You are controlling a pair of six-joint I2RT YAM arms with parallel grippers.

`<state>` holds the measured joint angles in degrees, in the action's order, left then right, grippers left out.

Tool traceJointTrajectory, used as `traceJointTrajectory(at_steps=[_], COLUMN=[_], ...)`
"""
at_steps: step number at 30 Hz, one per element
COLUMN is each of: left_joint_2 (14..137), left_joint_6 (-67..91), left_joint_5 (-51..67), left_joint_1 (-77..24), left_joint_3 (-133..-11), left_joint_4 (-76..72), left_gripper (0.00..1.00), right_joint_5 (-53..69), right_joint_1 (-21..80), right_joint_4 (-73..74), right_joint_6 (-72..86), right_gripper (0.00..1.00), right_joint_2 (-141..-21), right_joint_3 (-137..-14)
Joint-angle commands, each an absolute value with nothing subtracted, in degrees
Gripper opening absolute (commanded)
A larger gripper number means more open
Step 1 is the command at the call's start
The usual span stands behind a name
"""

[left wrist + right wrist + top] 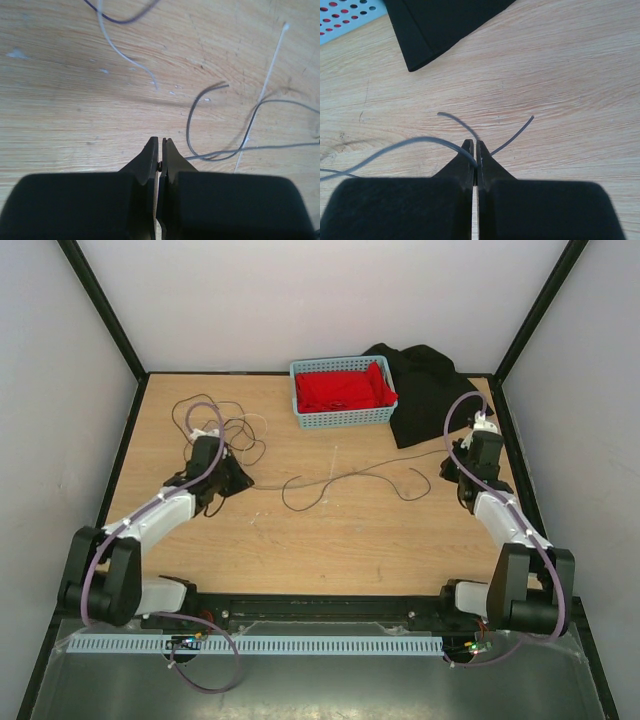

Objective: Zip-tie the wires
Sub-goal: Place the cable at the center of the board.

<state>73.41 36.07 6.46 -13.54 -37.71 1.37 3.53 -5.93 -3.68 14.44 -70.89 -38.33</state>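
Note:
The wires (222, 427) are thin dark strands in loose loops at the back left, and one long strand (340, 478) runs across the middle of the table. My left gripper (238, 480) is low over the table by the loops. In the left wrist view it (160, 140) is shut, with a thin wire (215, 156) pinched between the jaws and trailing off right. My right gripper (453, 468) is at the strand's right end. In the right wrist view it (475, 143) is shut on a grey-looking wire (420, 142), whose short end (512, 135) sticks out beyond the jaws.
A blue basket (342, 420) holding a red cloth stands at the back centre, with a black cloth (430, 390) to its right; the black cloth also shows in the right wrist view (440, 25). A thin straight white strip (265, 85) and a curved pale strand (125, 56) lie ahead of the left gripper.

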Motion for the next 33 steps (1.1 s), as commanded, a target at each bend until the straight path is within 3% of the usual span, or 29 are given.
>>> traceJointTrajectory(at_steps=[1,5,9,14,22,27,33], left_joint_2=[79.15,85.23,89.55,92.94,94.69,95.13,95.70], left_joint_6=[35.85,35.36,34.20,33.75,33.00,32.05,31.99], left_joint_5=[3.93,1.25,-1.21,-2.03,-2.12,-1.51,-0.88], left_joint_1=[-18.86,-22.62,-24.11,-24.92,-26.27,-26.77,-27.08], left_joint_3=[-41.73,-46.52,-49.34,-51.23,-52.81,-53.42,-52.64], left_joint_4=[-0.43,-0.79,-0.74,-0.79,-0.65,-0.46,-0.26], left_gripper=[0.00,0.00,0.00,0.00,0.00,0.00,0.09], right_joint_5=[7.22,6.10,6.19,8.93,11.99,15.38,18.28], right_joint_1=[-6.60,-6.59,-6.59,-6.60,-6.59,-6.51,-4.77], right_joint_4=[-7.60,-7.66,-8.11,-6.91,-2.77,-0.25,0.97], right_joint_6=[15.70,15.41,15.42,15.07,14.59,14.41,14.51], right_gripper=[0.00,0.01,0.10,0.41,0.73,0.78,0.78], right_joint_2=[-73.89,-76.66,-78.42,-79.74,-75.91,-71.25,-68.21], right_joint_3=[-36.98,-36.74,-36.56,-38.58,-42.45,-45.08,-46.61])
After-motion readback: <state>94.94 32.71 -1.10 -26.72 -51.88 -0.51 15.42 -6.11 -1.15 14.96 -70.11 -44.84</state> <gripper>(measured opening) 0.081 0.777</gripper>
